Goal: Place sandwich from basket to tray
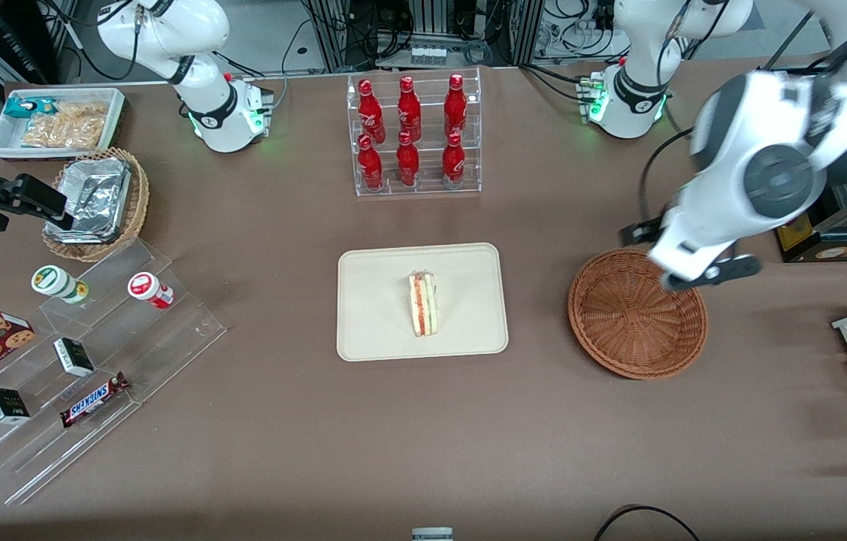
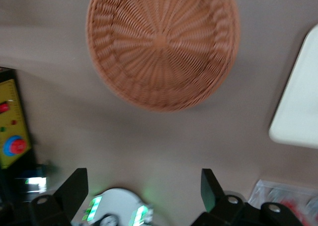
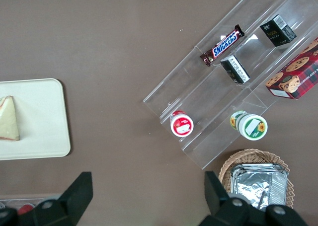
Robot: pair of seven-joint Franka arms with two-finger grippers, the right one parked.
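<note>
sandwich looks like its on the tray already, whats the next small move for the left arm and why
Probably just lift a little higher and retreat toward its base. The sandwich already lies on the tray, and the basket holds nothing. The gripper hangs above the table beside the basket, jaws open and holding nothing, so no grasp or carry seems left.

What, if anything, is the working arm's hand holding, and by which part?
Nothing: the hand is open above the empty round reddish-brown wicker basket.

Left arm: glossy white shells, dark grey round joint caps, black cables; end effector (image 2: 143, 188) w/ black fingers.
</note>
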